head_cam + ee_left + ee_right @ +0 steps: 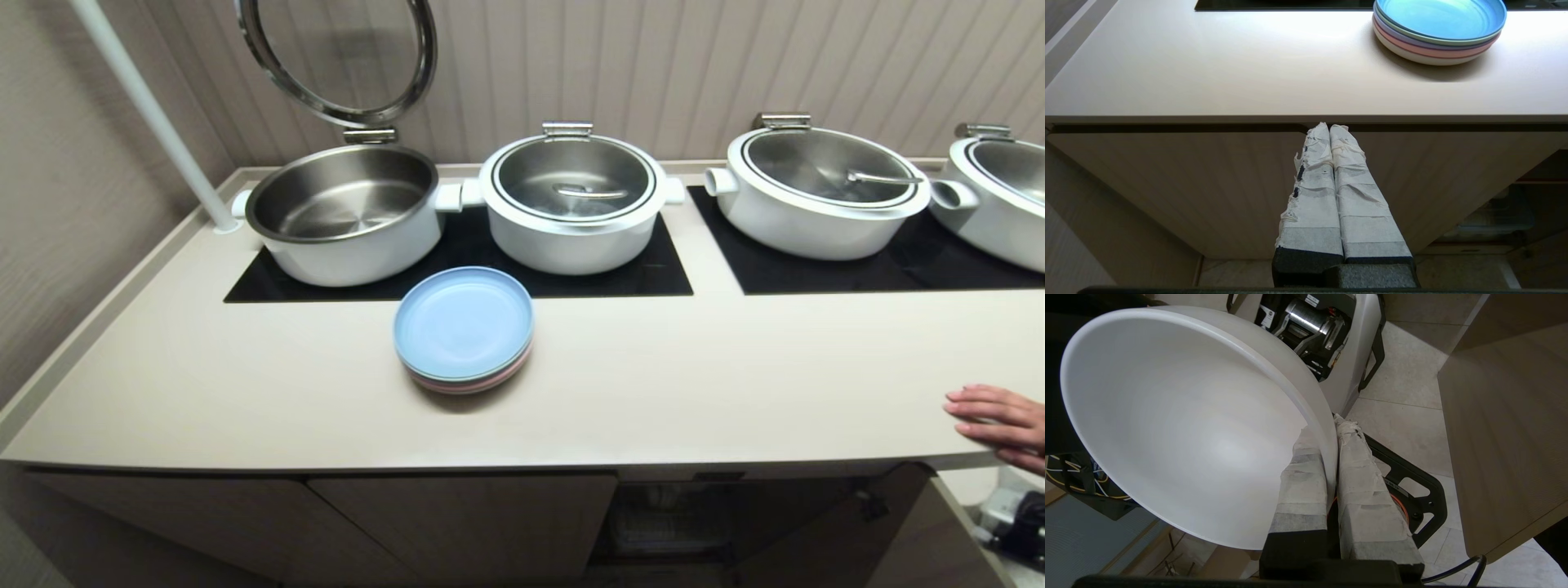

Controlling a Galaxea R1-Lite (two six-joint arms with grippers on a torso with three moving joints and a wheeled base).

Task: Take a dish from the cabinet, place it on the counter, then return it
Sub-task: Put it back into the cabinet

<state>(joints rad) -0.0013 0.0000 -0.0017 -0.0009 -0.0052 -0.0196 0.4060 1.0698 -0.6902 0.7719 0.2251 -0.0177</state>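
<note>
Now pinching the bowl [1180,428] by its rim with the right gripper [1331,428]: one taped finger [1302,486] inside the wall, the other outside, jaws pressed tight on the thin edge. Held tilted, well off the floor, beside an open cabinet door [1506,433], with tiled floor and a wheeled base below. Not in the head view, neither bowl nor right arm.

Parked low before the cabinet [1167,183], left gripper [1329,127] with taped fingers [1314,196] pressed together on nothing, tips just under the counter [1208,69] edge, in front of a shut door. To one side, an open compartment with pale dishes dimly seen inside; too dark to tell which.

On the counter [653,384]: stack of plates [464,328], blue on top, pink lower down, just in front of a black panel [604,273]. Behind, four white pots; the leftmost pot [343,214] with lid swung up, the other three lidded. At the counter's right edge, a person's hand [1000,420], fingers resting flat on the surface. Below that edge, cabinet open and dark.
</note>
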